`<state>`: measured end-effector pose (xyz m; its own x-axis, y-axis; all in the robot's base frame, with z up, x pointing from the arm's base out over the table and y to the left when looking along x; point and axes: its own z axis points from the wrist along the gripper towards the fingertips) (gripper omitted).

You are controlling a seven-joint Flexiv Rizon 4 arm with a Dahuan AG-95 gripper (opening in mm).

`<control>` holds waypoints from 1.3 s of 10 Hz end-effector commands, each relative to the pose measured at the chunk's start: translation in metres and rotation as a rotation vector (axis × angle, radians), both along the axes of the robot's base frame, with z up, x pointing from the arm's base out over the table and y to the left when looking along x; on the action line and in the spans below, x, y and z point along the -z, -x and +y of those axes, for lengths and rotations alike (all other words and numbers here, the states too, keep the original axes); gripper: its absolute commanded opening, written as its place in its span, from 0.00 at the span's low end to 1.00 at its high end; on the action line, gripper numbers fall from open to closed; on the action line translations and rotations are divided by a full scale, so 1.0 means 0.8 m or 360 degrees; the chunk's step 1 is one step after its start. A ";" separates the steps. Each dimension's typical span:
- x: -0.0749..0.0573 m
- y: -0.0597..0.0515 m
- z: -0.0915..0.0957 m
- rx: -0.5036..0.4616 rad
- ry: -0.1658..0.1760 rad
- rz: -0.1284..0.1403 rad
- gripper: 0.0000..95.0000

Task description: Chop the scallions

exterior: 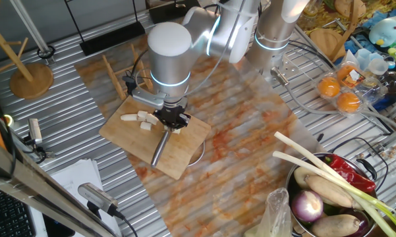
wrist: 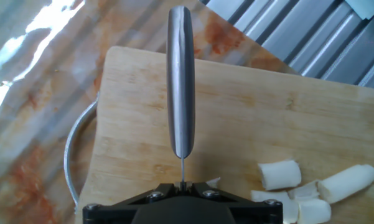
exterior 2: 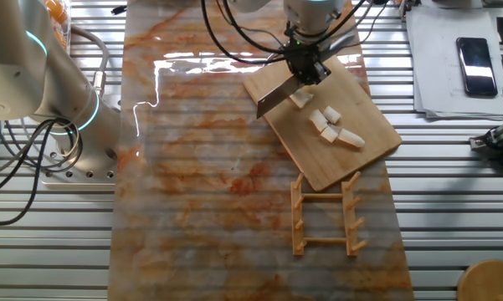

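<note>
Several short cream-white scallions chunks (exterior: 141, 120) (exterior 2: 331, 125) (wrist: 299, 186) lie on the wooden cutting board (exterior: 135, 145) (exterior 2: 364, 104) (wrist: 267, 118). My gripper (exterior: 173, 125) (exterior 2: 305, 73) (wrist: 182, 185) stands over the board just beside them, shut on a steel knife (exterior: 159, 148) (exterior 2: 272, 94) (wrist: 180, 81). The knife's grey handle points away from the chunks towards the board's edge. In the hand view the thin blade runs edge-on into the shut jaws, with the chunks to its right and one small piece close beside the fingers.
A round metal rim (wrist: 71, 162) shows under the board's edge. A wooden rack (exterior 2: 326, 213) lies past the board. A bowl (exterior: 300, 174) holds long green-leaved stalks (exterior: 329, 171), an onion and other vegetables. Oranges (exterior: 339, 92) and a wooden stand (exterior: 29, 79) sit at the sides.
</note>
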<state>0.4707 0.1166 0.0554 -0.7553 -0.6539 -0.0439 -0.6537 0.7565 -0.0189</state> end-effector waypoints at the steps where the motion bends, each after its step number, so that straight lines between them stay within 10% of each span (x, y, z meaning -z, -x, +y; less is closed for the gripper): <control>1: 0.003 0.001 -0.003 -0.0010 -0.0012 -0.0003 0.00; 7: 0.008 0.005 -0.023 -0.0064 -0.0045 -0.0015 0.00; 13: 0.060 0.008 -0.035 -0.0086 -0.0036 -0.0050 0.00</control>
<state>0.4608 0.0868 0.0533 -0.7184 -0.6909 -0.0807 -0.6917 0.7218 -0.0218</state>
